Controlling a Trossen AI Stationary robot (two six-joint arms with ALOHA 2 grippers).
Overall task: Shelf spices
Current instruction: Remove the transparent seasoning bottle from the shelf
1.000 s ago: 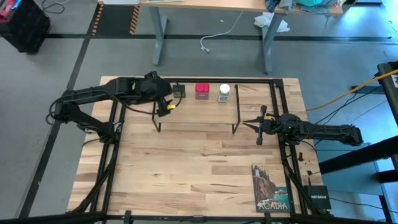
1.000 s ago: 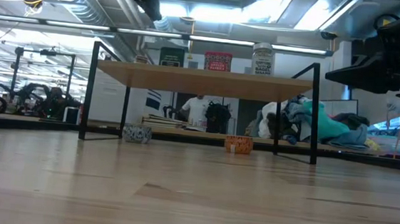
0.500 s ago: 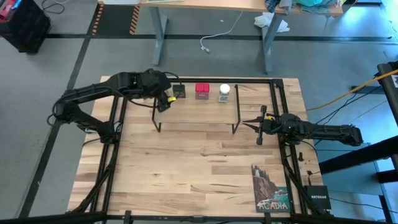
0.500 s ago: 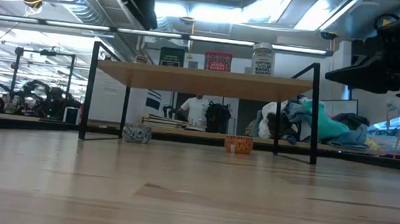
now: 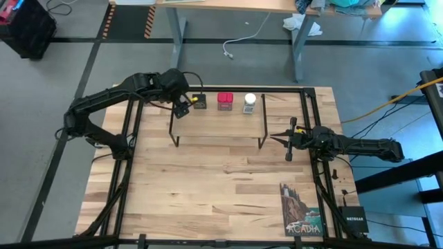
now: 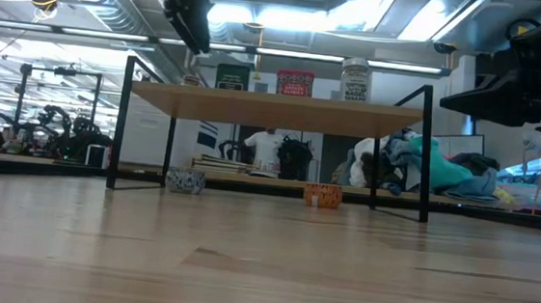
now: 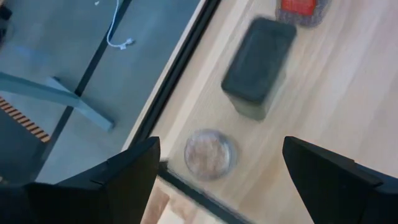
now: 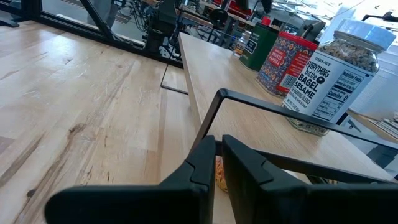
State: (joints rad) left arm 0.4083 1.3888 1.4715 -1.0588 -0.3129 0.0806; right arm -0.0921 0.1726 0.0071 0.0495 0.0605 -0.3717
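High view: the left gripper (image 5: 184,108) hovers, fingers spread and empty, over the shelf (image 5: 218,124) end — tiny round jar (image 7: 210,154) below, beside the dark tin (image 5: 199,101), red tin (image 5: 225,101) and white-capped jar (image 5: 250,103). The right gripper (image 5: 288,138) waits pinched closed beside the shelf.

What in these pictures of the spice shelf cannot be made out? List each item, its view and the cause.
- Tiny round jar: high view, hidden under the left pincer; low view, barely visible.
- Dark tin label: left wrist view shows only its lid, blurred.
- Two small things under the shelf: low view, too small to identify.
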